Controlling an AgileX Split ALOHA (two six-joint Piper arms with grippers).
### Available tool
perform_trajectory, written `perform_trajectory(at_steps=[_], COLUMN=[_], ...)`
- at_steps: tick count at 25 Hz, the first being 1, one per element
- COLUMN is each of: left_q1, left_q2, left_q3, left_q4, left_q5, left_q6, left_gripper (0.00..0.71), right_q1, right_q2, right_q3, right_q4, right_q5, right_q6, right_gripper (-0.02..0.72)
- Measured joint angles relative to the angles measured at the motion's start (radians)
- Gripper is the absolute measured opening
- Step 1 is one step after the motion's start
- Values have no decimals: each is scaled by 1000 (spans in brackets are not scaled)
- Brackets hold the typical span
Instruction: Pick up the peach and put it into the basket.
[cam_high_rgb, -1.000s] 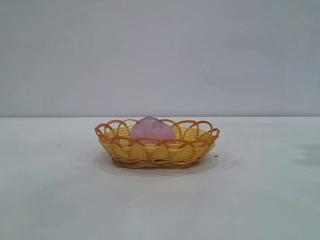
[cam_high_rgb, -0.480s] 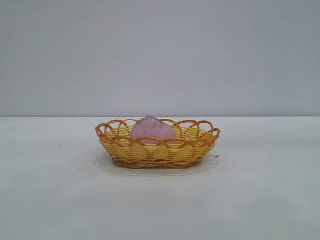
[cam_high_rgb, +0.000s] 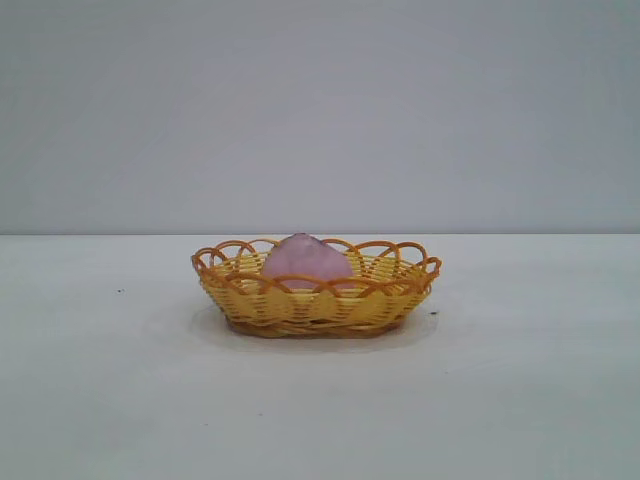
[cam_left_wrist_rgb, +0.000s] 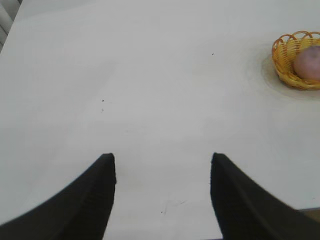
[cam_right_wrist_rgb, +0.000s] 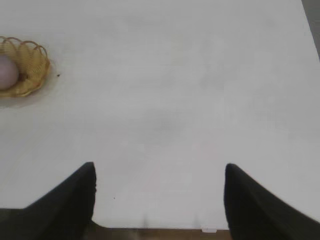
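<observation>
Peach (cam_high_rgb: 305, 260) is sitting inside the basket (cam_high_rgb: 315, 305) at centre frame in the exterior view, so by my read the placing is basically done and the only step left is parking cleanly. You've got both arms pulled well away from it: the left gripper (cam_left_wrist_rgb: 162, 172) has its jaws spread with nothing between them, and the right gripper (cam_right_wrist_rgb: 159, 175) is the same, released and empty, each hovering over bare bench (cam_high_rgb: 520, 400). Just don't swing across the basket; it looks light and would probably skid if clipped. Nearest you is plain white bench with a few dark specks, then the basket, then a blank grey wall (cam_high_rgb: 320, 110) behind.
</observation>
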Motion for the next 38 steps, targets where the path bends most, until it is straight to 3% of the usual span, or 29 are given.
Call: perform_trajectory(at_steps=[5, 10, 19, 29, 34, 38], left_q1=[0, 0, 0, 0, 47, 59], left_q2=[0, 0, 0, 0, 0, 0], left_q3=[0, 0, 0, 0, 0, 0], left_q4=[0, 0, 0, 0, 0, 0], left_q5=[0, 0, 0, 0, 0, 0], left_q6=[0, 0, 0, 0, 0, 0], left_gripper=[366, 366, 366, 366, 366, 366], right_q1=[0, 0, 0, 0, 0, 0], right_q2=[-189, -214, -214, -214, -214, -214], right_q3=[80, 163, 213, 215, 215, 215], right_q4=[0, 9, 20, 24, 24, 24], right_q5=[6, 8, -120, -131, -133, -133], right_q6=[-6, -8, -17, -29, -29, -29], right_gripper=[465, 465, 465, 465, 465, 465])
